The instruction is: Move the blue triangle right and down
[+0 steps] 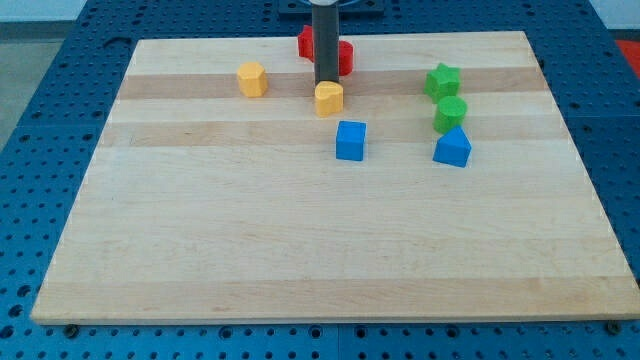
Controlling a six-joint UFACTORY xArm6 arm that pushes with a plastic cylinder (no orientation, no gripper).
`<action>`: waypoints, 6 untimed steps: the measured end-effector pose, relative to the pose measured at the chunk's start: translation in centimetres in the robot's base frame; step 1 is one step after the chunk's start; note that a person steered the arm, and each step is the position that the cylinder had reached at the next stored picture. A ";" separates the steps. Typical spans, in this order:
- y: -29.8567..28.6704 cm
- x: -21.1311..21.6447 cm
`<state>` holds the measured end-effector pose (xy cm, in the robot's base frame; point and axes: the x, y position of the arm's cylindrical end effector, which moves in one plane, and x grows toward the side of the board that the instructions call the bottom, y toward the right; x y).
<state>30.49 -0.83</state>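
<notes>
Blue triangle (452, 148) lies right of my tip (326, 84).

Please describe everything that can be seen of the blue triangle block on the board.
The blue triangle is a small solid block of matte blue, with a pointed top and a broader base, resting flat on the wooden board toward the view's right. Just above it sits the green round block; whether the two touch cannot be told. The blue cube lies well to its left. My tip is far off, up and left, by the yellow block.
</notes>
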 end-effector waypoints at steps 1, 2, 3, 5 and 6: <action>0.5 1.7; 2.3 3.6; 5.5 5.8; 12.4 9.4; 15.4 10.9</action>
<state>41.44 14.61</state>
